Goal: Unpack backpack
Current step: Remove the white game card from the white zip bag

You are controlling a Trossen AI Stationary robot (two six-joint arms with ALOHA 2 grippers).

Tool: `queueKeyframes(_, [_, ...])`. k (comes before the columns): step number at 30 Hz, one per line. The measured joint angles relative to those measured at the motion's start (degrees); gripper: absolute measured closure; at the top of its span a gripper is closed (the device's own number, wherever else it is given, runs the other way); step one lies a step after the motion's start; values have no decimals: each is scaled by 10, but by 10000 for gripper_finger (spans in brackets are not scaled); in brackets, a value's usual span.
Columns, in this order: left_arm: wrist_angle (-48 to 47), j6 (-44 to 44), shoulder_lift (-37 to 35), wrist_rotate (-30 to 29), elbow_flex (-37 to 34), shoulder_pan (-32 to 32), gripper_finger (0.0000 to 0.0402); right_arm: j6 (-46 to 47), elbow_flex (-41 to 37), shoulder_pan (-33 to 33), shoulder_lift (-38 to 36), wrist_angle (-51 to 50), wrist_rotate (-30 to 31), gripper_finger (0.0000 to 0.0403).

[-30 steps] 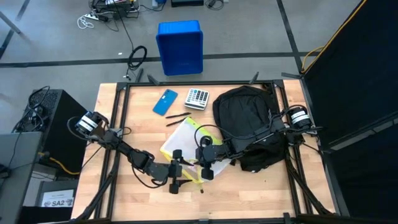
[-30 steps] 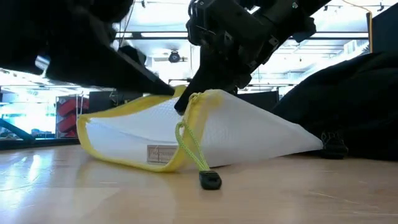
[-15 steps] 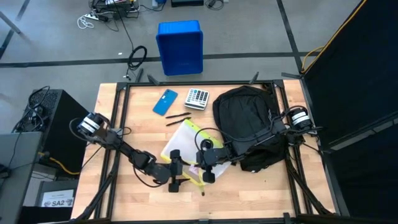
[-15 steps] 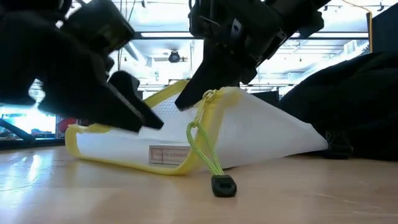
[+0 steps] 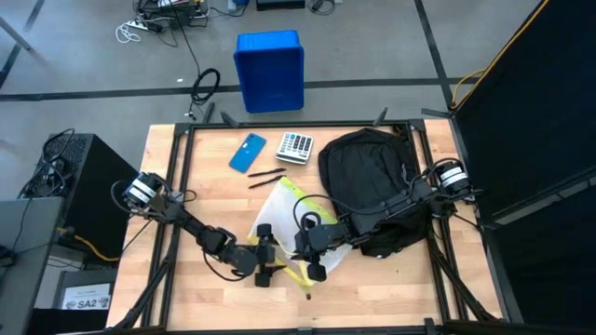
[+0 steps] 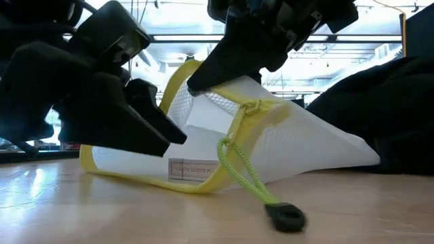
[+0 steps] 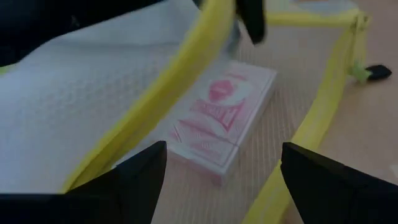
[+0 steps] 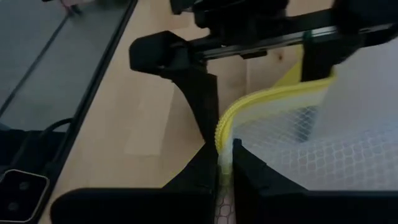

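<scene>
A white mesh pouch with yellow trim lies on the table left of the black backpack; its lower side rests on the wood. My right gripper is shut on the pouch's upper yellow edge, which stands raised, so the mouth gapes. A pink card box lies inside. My left gripper is open at the mouth, a finger on each side of the box and short of it. The green zip cord hangs down, and its black tab lies on the table. My right gripper pinches the yellow-trimmed upper edge of the pouch's mouth between its two fingers, slanting down from the backpack's side. That edge is lifted off the lower side, and the mesh below it is stretched. The pouch's bottom stays on the table.
A blue phone, a calculator and pens lie toward the far edge. A blue bin stands on the floor beyond the table. Bare wood lies at the near left and near right.
My right gripper has gone up and toward the near edge with the pouch's upper edge, so the mouth has opened wide while the bottom has stayed down. The zip cord and tab have slid along the table. My left gripper has come down to the mouth.
</scene>
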Motion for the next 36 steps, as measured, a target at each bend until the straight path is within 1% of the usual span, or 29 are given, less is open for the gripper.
queueKeyframes(6, [2, 2, 0, 6, 0, 14, 120, 6, 0, 0, 0, 3, -2, 403])
queueKeyframes(11, [0, 34, 0, 7, 16, 28, 120, 7, 0, 0, 0, 10, -3, 403])
queueKeyframes(18, [-16, 89, 0, 72, 48, 56, 120, 7, 0, 0, 0, 11, -10, 403])
queueKeyframes(25, [-120, 98, 0, 148, 79, 89, 120, 16, 0, -1, 0, 10, -16, 403])
queueKeyframes(30, [-149, 124, 0, 181, 103, 100, 120, 16, 0, -6, 0, 11, -23, 403])
queueKeyframes(36, [-228, 138, 0, 215, 133, 114, 120, 21, 0, -8, 0, 11, -30, 403])
